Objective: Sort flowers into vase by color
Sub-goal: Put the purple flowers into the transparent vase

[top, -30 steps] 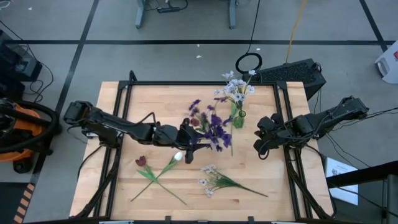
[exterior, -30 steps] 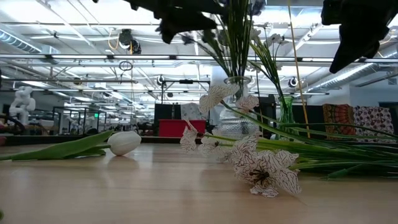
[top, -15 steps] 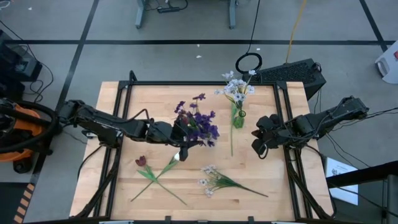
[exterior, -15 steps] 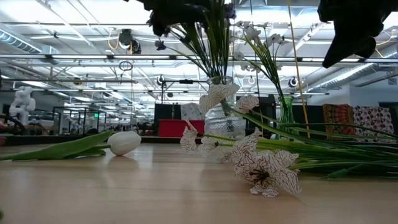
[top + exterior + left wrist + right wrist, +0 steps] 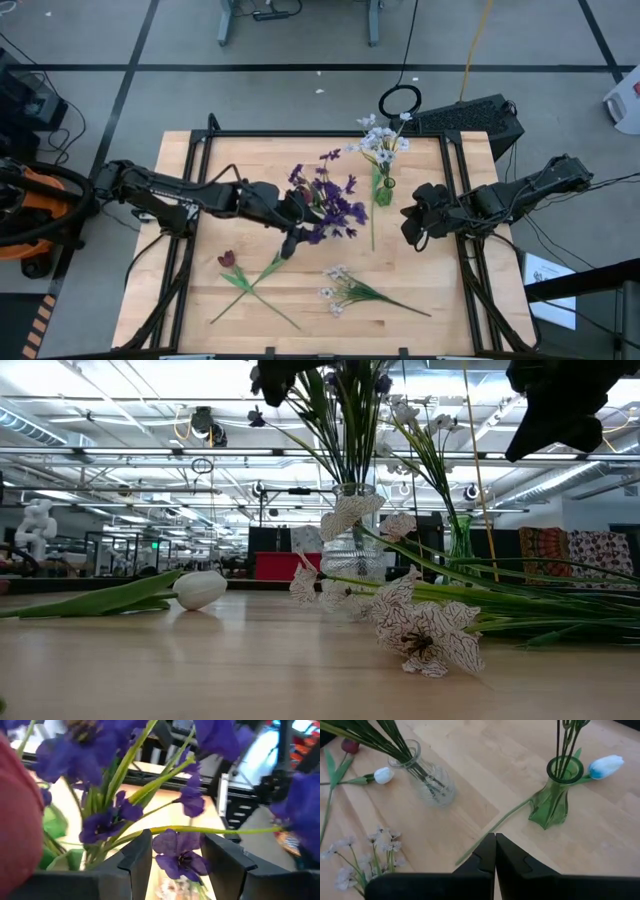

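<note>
Purple sprigs (image 5: 325, 200) stand in clear glass vase (image 5: 427, 777); left gripper (image 5: 172, 857) spread just beside blooms. Right gripper (image 5: 495, 852) pressed shut near green vase (image 5: 555, 800). Remaining stems likely light, floppy; pinch mid-stem.

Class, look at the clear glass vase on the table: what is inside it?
The clear vase holds green stems of the purple flowers. From above, those blooms and the left gripper cover the vase, so its inside is hidden there.

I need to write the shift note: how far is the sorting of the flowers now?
Done: pale blossoms stand in the green vase. In hand: the purple sprigs have stems in the clear vase, with the open left tool beside them. Left: the white tulip, red tulip and white-blue sprig on the table. The right tool waits, shut.
</note>
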Motion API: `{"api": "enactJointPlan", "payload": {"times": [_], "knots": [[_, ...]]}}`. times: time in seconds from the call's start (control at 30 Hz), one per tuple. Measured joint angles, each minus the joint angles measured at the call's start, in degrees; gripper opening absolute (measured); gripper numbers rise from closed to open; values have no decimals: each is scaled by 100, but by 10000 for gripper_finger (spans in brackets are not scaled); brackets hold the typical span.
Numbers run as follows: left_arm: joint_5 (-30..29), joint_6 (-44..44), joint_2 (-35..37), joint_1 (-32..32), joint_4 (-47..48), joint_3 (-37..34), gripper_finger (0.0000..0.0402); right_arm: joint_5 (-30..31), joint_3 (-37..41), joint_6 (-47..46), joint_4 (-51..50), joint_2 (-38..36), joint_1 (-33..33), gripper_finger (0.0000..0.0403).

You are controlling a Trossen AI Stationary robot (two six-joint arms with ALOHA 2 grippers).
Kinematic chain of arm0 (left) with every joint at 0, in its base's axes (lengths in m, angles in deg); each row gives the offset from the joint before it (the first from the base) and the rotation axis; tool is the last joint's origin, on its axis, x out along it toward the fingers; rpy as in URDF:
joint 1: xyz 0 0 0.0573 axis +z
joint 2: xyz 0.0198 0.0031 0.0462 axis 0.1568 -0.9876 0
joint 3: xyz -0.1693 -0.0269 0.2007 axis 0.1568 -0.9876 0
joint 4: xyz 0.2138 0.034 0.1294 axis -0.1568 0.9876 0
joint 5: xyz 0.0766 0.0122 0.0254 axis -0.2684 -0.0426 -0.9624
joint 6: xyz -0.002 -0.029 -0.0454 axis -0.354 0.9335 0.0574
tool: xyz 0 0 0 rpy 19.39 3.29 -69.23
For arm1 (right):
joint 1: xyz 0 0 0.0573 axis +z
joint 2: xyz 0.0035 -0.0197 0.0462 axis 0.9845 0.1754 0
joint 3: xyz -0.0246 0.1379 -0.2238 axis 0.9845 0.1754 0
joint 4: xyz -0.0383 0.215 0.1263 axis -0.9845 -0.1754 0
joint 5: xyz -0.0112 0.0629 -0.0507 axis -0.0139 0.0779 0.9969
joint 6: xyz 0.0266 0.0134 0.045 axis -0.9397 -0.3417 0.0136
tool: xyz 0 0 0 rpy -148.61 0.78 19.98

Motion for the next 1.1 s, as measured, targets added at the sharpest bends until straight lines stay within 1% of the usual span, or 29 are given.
{"api": "enactJointPlan", "payload": {"times": [0.1,0.17,0.23,0.3,0.47,0.63,0.7,0.8,1.0,1.1], "knots": [[224,0,0,11,-27,8,170,65,0,1,-1,0,0,0],[234,-10,0,11,18,8,168,194,0,2,-1,0,0,0],[224,-126,-2,11,31,8,156,316,0,6,-2,1,0,0],[157,-242,-2,11,9,8,134,413,0,6,-3,0,0,0],[129,-272,-2,11,14,8,65,423,0,124,-7,0,-2,0],[650,-258,-2,11,21,8,11,423,0,174,-11,0,-2,0],[913,-258,-2,11,21,8,6,423,0,183,-12,0,-2,0],[1127,-258,-2,11,73,8,6,426,0,244,-12,0,-2,0],[1156,-232,133,12,863,6,6,426,0,290,-16,0,-2,0],[1016,35,337,17,1177,6,6,428,0,290,-16,2,-2,0]]}}
